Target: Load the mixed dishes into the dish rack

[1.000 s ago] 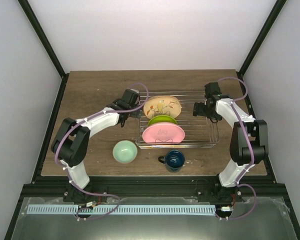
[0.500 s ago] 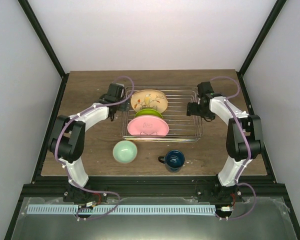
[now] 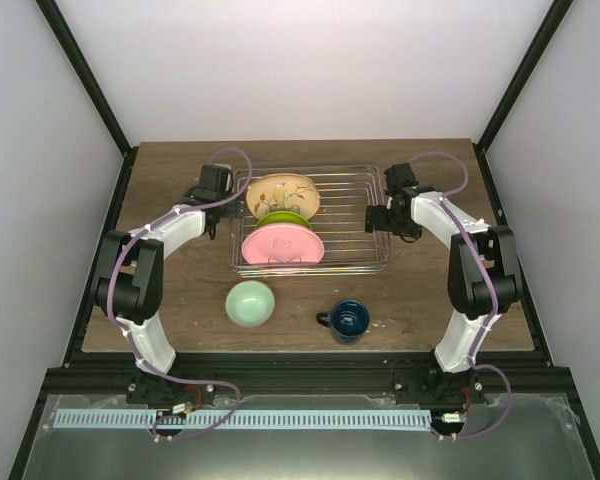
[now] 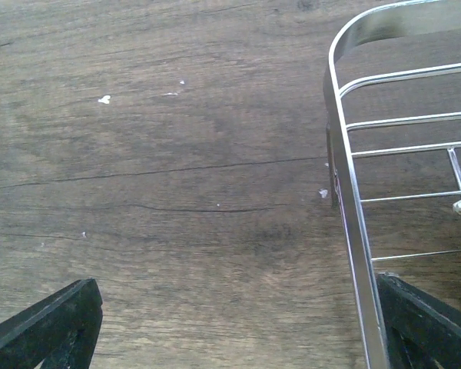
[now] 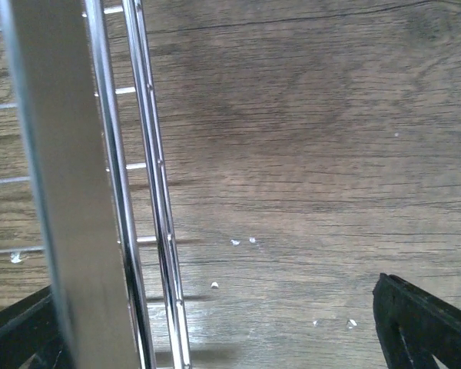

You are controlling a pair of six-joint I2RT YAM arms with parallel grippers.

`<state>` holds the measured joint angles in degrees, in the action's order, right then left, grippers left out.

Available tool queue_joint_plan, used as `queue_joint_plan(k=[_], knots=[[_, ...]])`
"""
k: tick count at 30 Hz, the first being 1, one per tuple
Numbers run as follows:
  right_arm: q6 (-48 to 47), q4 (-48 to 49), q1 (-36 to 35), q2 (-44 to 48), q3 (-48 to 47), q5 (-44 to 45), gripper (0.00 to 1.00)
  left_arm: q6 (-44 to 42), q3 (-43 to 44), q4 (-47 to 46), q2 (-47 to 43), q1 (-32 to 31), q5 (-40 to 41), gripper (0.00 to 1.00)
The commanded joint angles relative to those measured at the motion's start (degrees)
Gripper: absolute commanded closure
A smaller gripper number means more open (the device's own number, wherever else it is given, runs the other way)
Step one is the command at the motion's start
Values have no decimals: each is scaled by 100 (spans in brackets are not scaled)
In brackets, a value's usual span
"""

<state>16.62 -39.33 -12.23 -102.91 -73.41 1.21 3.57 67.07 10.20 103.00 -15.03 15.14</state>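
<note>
Left claw (image 3: 224,206) and right claw (image 3: 378,218) stand spread wide, clenched on nothing, at the left and right ends of a rectangular silver wire dish rack (image 3: 355,268) on a dark wooden table (image 3: 170,180), seen from the overhead camera. Upright in the rack's left half, far to near, are a cream plate with floral pattern (image 3: 282,193), a lime-green plate (image 3: 286,218) and a pink plate (image 3: 282,245). Nearer than the rack, on the bare wood, sit a small mint-green bowl (image 3: 250,303) and, to its right, a dark blue handled mug (image 3: 348,320).

Left wrist camera: black fingers (image 4: 50,327) straddle the rack's rounded end rail, one just beside the rail, the other well apart over wood.

Right wrist camera: the open fingers (image 5: 422,327) likewise straddle the rack's end rail, which runs beside one finger.
</note>
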Motion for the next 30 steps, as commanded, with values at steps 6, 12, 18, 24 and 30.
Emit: queue_joint_plan(k=[6,12,18,24,30], knots=[[21,128,-218,36,-174,-117,0,-458,63,580,421,438,438,3],[7,142,-284,9,-133,-121,0,-685,431,534,670,483,384,3],[-27,151,-289,-14,-69,-58,0,-785,783,657,975,568,371,3],[-85,303,-296,-35,-72,-251,0,-648,522,528,784,571,266,3],[-159,571,-302,85,-81,-499,0,-359,125,626,319,572,139,4]])
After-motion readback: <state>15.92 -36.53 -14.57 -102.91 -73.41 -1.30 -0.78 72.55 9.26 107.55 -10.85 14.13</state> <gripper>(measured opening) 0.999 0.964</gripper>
